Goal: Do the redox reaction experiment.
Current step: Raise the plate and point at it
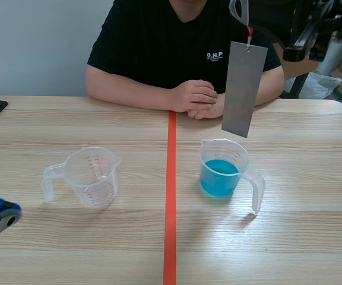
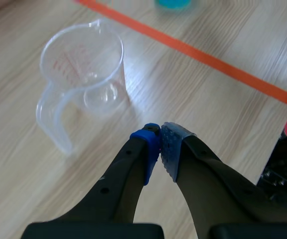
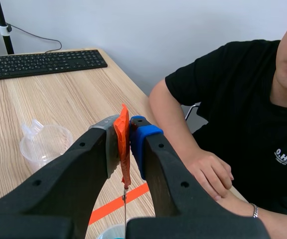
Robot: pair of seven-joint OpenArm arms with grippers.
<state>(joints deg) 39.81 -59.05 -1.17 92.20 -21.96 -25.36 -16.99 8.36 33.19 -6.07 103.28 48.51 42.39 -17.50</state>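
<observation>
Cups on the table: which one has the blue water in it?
The cup with blue liquid stands by the hanging grey plate, across the orange line from the empty cup.

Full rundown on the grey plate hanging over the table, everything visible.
The grey plate is a flat, dull, metal-looking rectangle. It hangs in the air, slightly tilted, by a thin wire from an orange tag pinched in the right gripper. Its lower edge sits just above the cup of blue liquid and is clear of it. Nothing else touches it.
</observation>
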